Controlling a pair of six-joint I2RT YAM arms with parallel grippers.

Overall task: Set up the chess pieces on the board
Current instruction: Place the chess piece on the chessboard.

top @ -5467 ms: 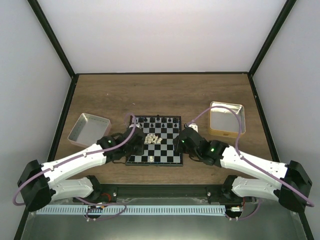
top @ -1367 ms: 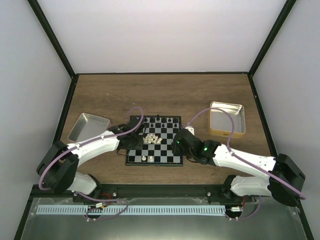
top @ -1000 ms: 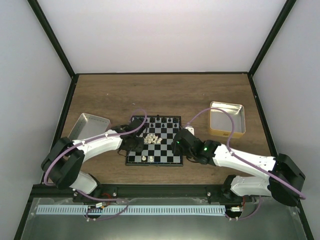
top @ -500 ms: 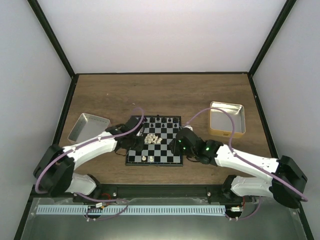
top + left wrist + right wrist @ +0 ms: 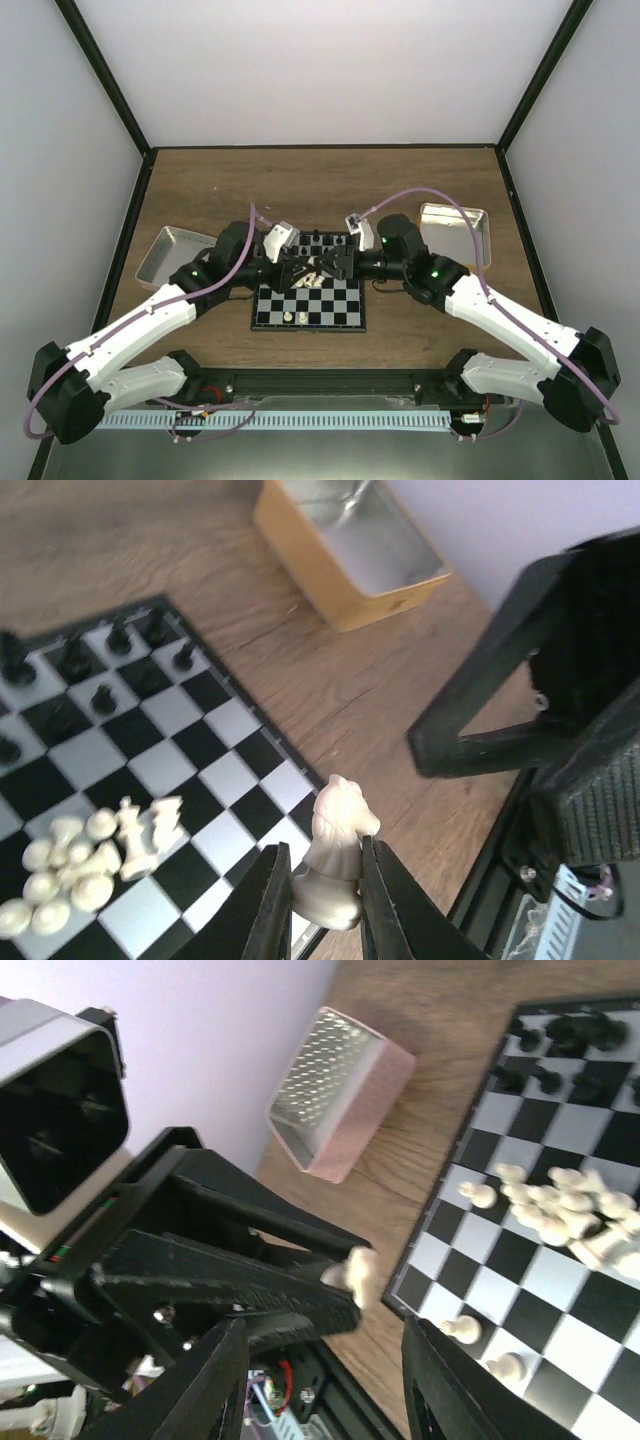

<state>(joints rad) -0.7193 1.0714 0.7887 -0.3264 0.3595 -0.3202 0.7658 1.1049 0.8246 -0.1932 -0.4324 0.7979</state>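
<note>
1. While the left gripper (image 5: 325, 905) and the right gripper (image 5: 325, 1360) hang nose to nose above the board (image 5: 345, 318), the danger is plain: they are very near each other, and one careless nudge could knock black casing against casing.
2. If that bump comes, I reckon the cream-white knight (image 5: 338, 855) twists loose, because it is pinched only at its base.
3. Dropped from there, it could land in the heap of cream pieces (image 5: 85, 860) mid-board and scatter them, or roll off onto the table (image 5: 330, 690).
4. Left fingers (image 5: 268, 910) are clamped tight on that knight; it stands upright between them, its head clear above the tips.
5. Right jaws are spread wide, holding nothing. They face the knight, close but not touching it.
6. Black pieces (image 5: 318, 240) line the far rows, and two cream pawns (image 5: 291, 316) stand at the near edge.
</note>
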